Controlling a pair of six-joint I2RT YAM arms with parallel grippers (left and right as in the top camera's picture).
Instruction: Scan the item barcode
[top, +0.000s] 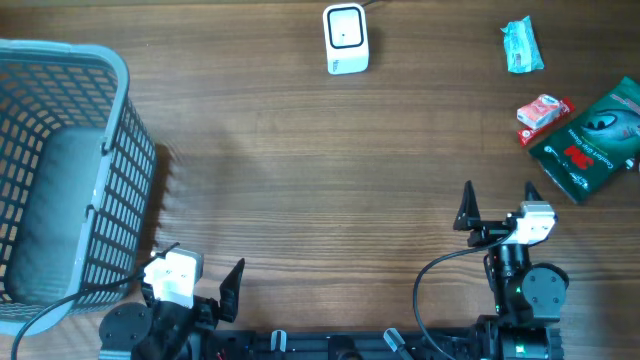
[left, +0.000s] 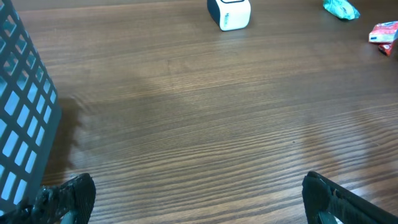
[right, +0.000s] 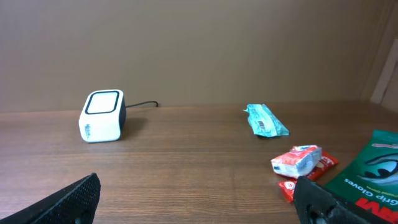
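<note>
While left gripper (top: 195, 277) and right gripper (top: 498, 198) gape empty, barcode scanner (top: 346, 38) sits far-centre; teal packet (top: 521, 46), gloves pack (top: 593, 142) right; basket (top: 118, 150) left.

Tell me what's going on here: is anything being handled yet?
Nothing is held yet. Both arms sit at the near edge of the table, with the left fingers and right fingers open and empty. The scanner stands at the far side, untouched. A teal packet, a red packet and a green glove pack lie at the right, nearest the right arm. A basket stands at the left.
</note>
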